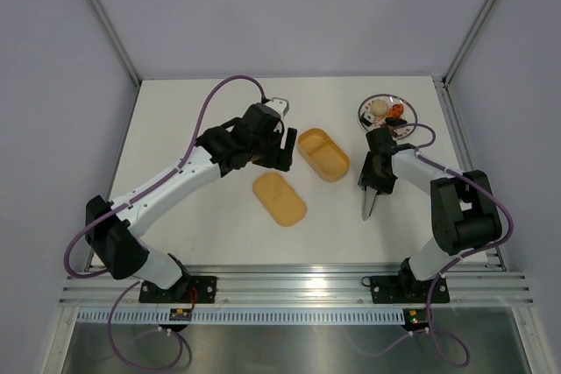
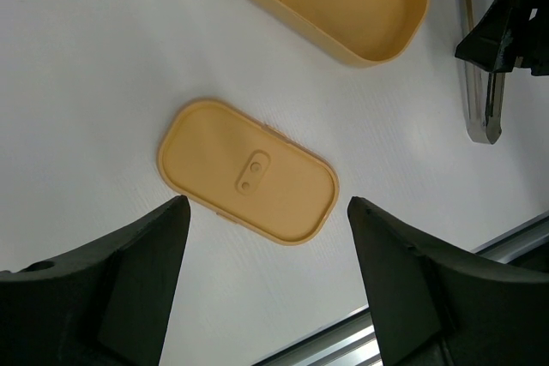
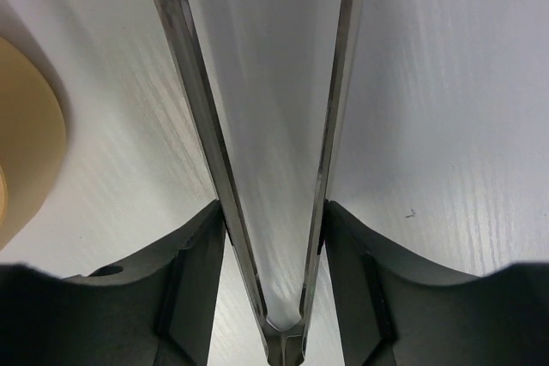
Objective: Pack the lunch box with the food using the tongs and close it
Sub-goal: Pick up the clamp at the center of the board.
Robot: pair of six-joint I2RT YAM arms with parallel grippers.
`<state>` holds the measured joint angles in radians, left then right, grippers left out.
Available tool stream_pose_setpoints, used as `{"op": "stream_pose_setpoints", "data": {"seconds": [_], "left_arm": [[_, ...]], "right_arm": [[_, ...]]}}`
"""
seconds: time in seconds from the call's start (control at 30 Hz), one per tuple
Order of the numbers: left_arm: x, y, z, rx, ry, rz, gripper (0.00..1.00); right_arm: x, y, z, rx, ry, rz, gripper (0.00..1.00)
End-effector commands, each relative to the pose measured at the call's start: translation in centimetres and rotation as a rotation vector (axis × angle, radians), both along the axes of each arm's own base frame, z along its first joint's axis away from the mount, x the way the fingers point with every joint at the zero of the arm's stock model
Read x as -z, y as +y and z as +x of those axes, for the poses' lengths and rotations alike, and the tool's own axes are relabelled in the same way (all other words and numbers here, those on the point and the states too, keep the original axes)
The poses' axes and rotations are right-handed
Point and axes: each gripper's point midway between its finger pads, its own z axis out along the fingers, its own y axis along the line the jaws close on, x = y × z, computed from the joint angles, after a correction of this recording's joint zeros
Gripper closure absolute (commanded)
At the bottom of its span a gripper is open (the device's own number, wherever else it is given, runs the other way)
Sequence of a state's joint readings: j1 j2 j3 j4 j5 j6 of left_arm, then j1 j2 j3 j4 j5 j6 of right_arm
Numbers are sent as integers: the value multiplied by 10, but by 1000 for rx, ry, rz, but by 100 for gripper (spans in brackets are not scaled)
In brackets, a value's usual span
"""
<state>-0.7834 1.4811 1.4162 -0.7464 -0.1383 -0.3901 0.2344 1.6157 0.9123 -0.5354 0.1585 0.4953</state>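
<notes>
My right gripper [image 3: 273, 216] pinches the tongs [image 3: 196, 100] near their joined end, their arms fanning ahead of its fingers; thin, springy, slippery steel wants gentle squeezing, while my left gripper [image 2: 266, 207] hangs wide.

Open orange lunch box [image 1: 323, 154], lid [image 1: 280, 199] flat beside it (silver tongs [image 1: 372, 203] near, food [image 1: 386, 111] apart)

Bright, even overhead light, soft shadows; the tongs [image 3: 199, 126] blur close to the right wrist camera.
</notes>
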Motion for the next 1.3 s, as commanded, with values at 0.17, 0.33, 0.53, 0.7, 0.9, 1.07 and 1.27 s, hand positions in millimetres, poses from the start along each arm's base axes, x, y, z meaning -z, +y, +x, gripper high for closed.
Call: {"op": "stream_pose_setpoints", "data": {"seconds": [0.17, 0.33, 0.53, 0.7, 0.9, 1.07, 1.27], "left_arm": [[-4, -7, 8, 8, -21, -32, 21], [-5, -10, 8, 14, -20, -37, 21], [-6, -8, 8, 11, -24, -30, 21], [-4, -7, 8, 12, -20, -28, 21], [-4, -9, 8, 14, -18, -35, 21], [-5, -7, 7, 13, -19, -31, 21], [-6, -6, 6, 8, -22, -31, 21]], "right_arm": [[-24, 27, 5, -191, -22, 23, 45], [-15, 33, -7, -307, 74, -17, 42], [-15, 27, 2, -311, 71, -80, 16], [-22, 31, 8, -276, 5, -51, 3], [-26, 35, 16, -94, -101, 14, 2], [-18, 26, 18, 8, -128, -19, 5], [-2, 29, 18, 16, -99, -5, 12]]}}
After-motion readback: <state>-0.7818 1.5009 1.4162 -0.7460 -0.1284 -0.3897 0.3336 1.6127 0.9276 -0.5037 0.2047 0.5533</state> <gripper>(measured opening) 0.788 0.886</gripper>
